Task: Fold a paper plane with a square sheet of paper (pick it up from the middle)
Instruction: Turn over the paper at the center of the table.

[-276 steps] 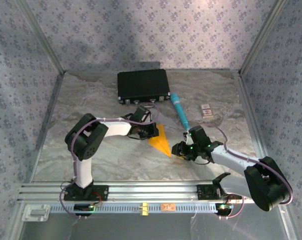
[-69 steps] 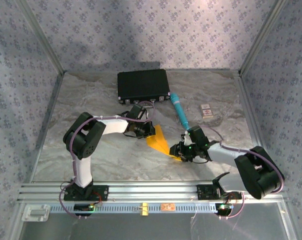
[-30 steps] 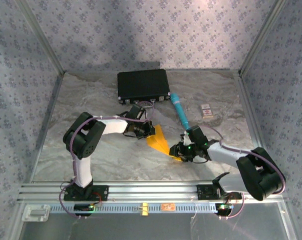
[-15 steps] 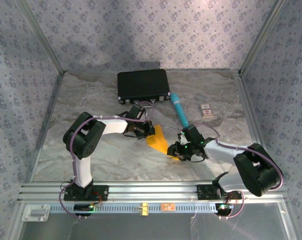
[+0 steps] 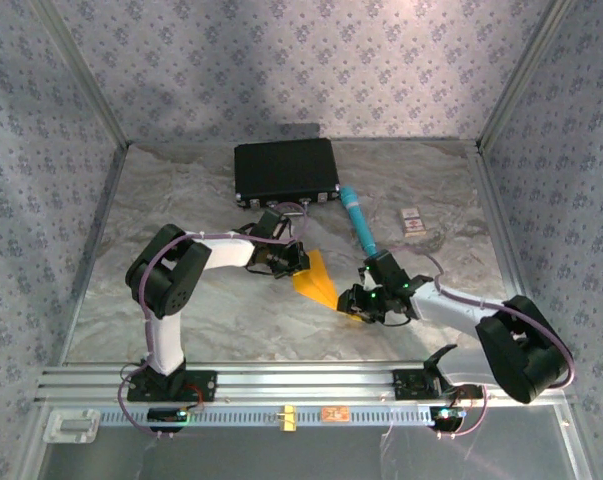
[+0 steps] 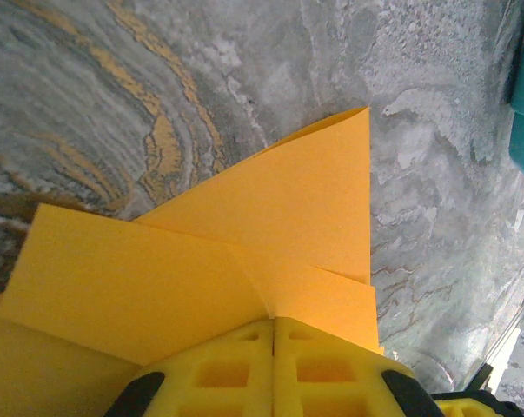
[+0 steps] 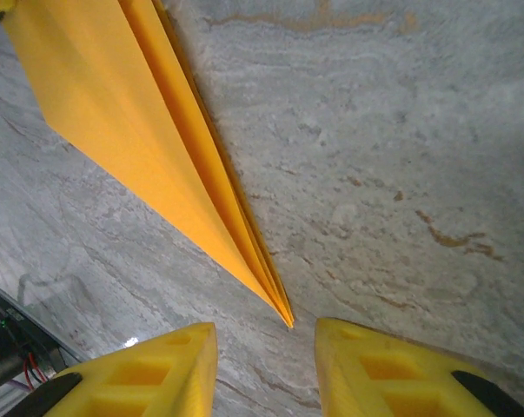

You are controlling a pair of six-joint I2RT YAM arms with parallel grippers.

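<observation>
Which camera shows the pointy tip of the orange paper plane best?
The right wrist view: the paper plane is up close, its layered folds meeting at a sharp tip. The top external view shows it whole but small and far away. The left wrist view shows its wide flaps.

No text, brand or number can be read. Reddish marks on the small card, right of centre, are too small to be deciphered.

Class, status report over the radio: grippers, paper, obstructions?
Left gripper shut on paper plane, wide end. Right gripper open at its nose tip. Teal tube lies apart, not blocking.
</observation>
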